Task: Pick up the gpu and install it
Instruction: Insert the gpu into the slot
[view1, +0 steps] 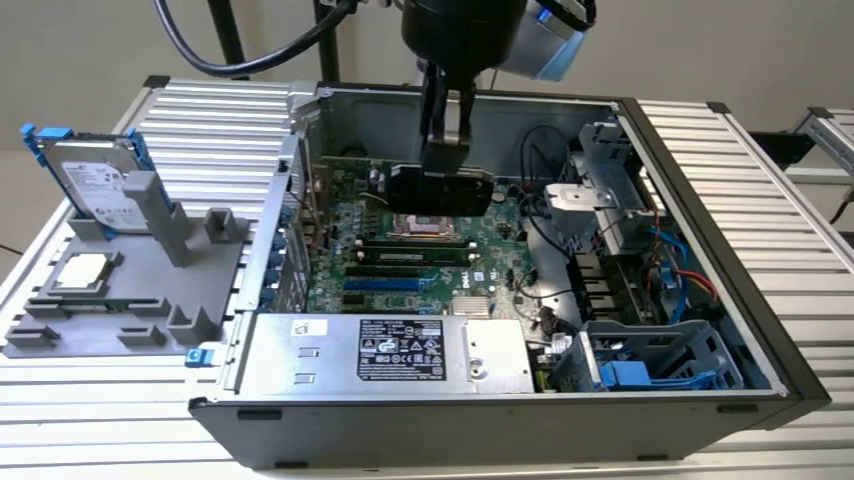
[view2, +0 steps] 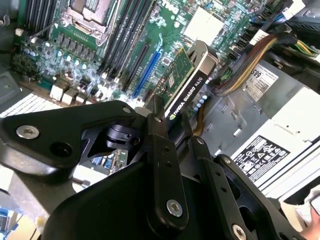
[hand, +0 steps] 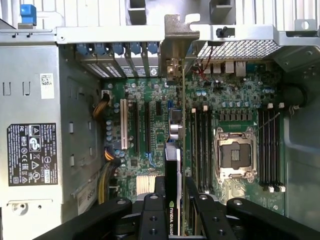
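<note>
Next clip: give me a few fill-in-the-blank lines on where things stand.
The claw is shut on the ____.
The gpu hangs above the open computer ____.
On the grey holder outside the case, the hard drive stands ____.

Missing: gpu; case; upright

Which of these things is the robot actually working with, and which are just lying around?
In use:
gpu, held in the gripper
open computer case, motherboard

Lying about:
hard drive
CPU chip
grey holder tray
</note>
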